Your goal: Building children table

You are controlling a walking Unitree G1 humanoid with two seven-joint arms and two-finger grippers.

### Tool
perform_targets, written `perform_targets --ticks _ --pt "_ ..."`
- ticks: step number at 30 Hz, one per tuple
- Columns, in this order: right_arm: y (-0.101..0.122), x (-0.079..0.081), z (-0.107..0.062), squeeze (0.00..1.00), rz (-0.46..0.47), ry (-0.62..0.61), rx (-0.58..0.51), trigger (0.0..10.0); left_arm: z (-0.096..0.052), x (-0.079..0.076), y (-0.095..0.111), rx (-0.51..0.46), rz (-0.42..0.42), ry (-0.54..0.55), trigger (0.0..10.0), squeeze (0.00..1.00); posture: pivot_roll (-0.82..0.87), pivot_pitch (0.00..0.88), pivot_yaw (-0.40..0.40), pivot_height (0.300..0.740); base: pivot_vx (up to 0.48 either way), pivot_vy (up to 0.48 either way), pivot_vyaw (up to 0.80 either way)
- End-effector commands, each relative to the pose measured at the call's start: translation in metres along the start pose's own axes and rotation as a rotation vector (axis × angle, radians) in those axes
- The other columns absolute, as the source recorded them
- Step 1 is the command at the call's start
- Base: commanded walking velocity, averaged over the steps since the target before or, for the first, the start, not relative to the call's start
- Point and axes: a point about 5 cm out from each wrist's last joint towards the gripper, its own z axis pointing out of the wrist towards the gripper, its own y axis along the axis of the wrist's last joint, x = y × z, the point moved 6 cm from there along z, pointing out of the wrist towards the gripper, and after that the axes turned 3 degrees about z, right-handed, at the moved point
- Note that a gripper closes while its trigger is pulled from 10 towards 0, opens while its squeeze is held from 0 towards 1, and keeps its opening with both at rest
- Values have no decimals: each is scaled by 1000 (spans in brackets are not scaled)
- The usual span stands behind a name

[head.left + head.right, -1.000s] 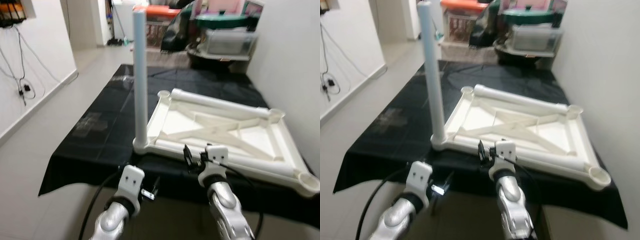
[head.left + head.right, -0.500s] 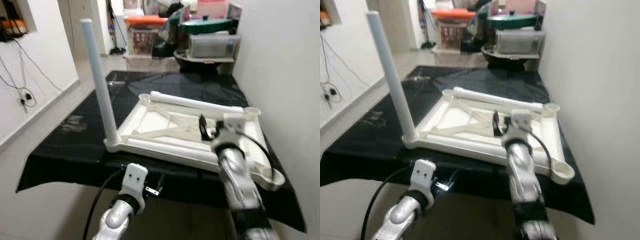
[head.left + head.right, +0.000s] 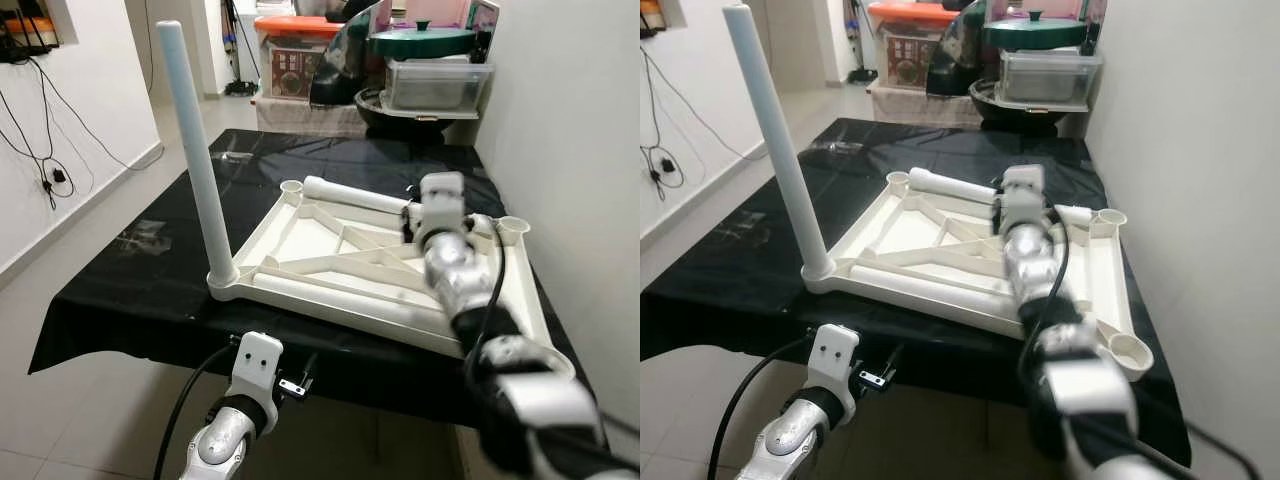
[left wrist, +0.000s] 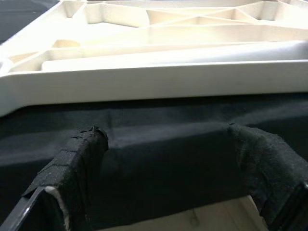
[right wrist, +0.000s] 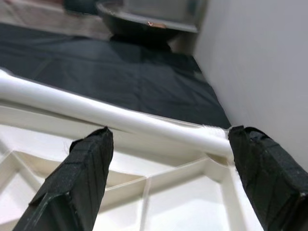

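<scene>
A white children's table top (image 3: pixel 300 235) lies upside down on a black cloth. One white leg (image 3: pixel 195 150) stands upright in its near left corner socket. A second leg (image 3: pixel 355 193) lies along the far edge, and a third tube (image 3: pixel 330 300) lies along the near edge. My right gripper (image 3: pixel 410 220) reaches across the frame and is open. In the right wrist view the far leg (image 5: pixel 120 118) lies just beyond and between the open fingers (image 5: pixel 86 178). My left gripper (image 4: pixel 164 130) is open and hangs low before the table's front edge, holding nothing.
A white wall (image 3: pixel 560 120) runs close along the right side. Storage boxes and a green-lidded pot (image 3: pixel 430 45) stand behind the table. Cables (image 3: pixel 50 175) hang on the left wall above the tiled floor. Open sockets show at the far corners (image 3: pixel 513 225) and the near right corner (image 3: pixel 1130 350).
My right arm has stretched forward from the near edge, across the table top, to the leg lying at the far side. The head view has shifted. The left arm stays low.
</scene>
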Motion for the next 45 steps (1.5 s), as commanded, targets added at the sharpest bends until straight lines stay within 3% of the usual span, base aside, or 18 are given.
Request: perform_targets --ticks 1,6,9,12,16,22,38,39,42,45 --pt "-22 -1 0 0 6 -10 85 10000 -3 -4 -3 16 5 -16 10000 0 65 0 -64 740 0 0 0" --pt "-36 -11 1 0 19 -40 164 10000 -9 -9 0 15 3 -25 10000 0 72 0 -69 740 0 0 0" --pt "-57 -13 0 0 12 -11 254 10000 -19 -15 3 18 -9 -37 10000 0 77 10 -70 740 0 0 0" --pt "-74 -29 -2 0 39 -67 323 10000 -27 -20 7 20 -23 -47 10000 0 70 46 -68 740 0 0 0" --pt "-80 -46 -3 0 103 -146 363 10000 -37 -27 11 24 -30 -58 10000 0 73 81 -70 740 0 0 0" --pt "-77 -54 -3 0 119 -182 366 10000 -45 -32 12 36 -45 -63 10000 0 71 108 -69 740 0 0 0" --pt "-93 -42 -8 0 187 -133 462 10000 -67 -42 17 65 -69 -73 10000 0 65 161 -74 740 0 0 0" --pt "-93 -41 -8 0 186 -120 464 0 -71 -44 17 75 -75 -74 10000 0 64 169 -76 740 0 0 0" --pt "-94 -35 -8 0 180 -86 465 0 -74 -45 16 83 -82 -73 10000 0 66 177 -80 740 0 0 0" --pt "-92 -18 -9 0 164 6 463 0 -79 -48 17 101 -98 -74 10000 0 65 183 -80 740 0 0 0"
